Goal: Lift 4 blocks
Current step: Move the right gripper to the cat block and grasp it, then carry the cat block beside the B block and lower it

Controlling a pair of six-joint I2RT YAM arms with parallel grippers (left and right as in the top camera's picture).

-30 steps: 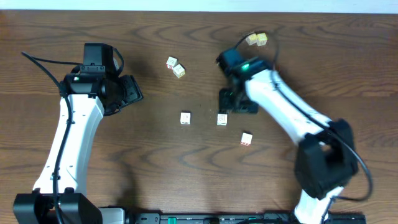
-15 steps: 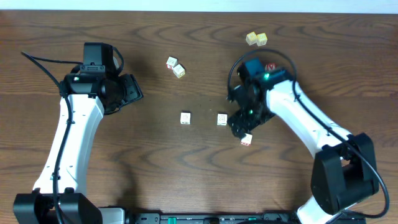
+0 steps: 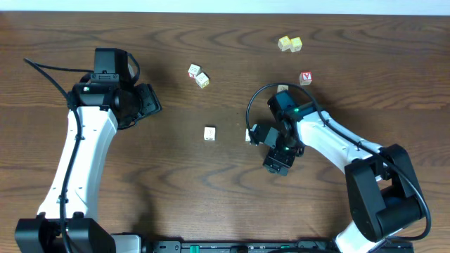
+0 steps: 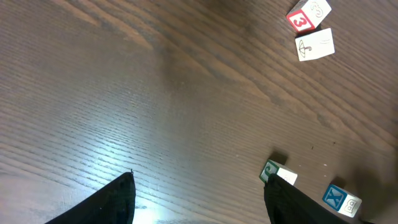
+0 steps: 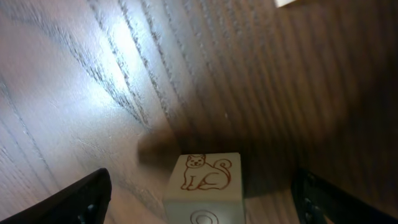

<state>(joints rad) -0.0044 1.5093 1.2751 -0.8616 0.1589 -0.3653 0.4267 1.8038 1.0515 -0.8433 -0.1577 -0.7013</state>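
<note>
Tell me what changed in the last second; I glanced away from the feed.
The right tool swung from beside the middle block toward the near edge and now straddles the cat block, open, with nothing gripped. The red-faced cube came into view as the arm moved off. The left tool and the other blocks stayed put.

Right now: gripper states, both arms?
Left gripper: open, empty.
Right gripper: open, straddling the cat block, not gripping it.
</note>
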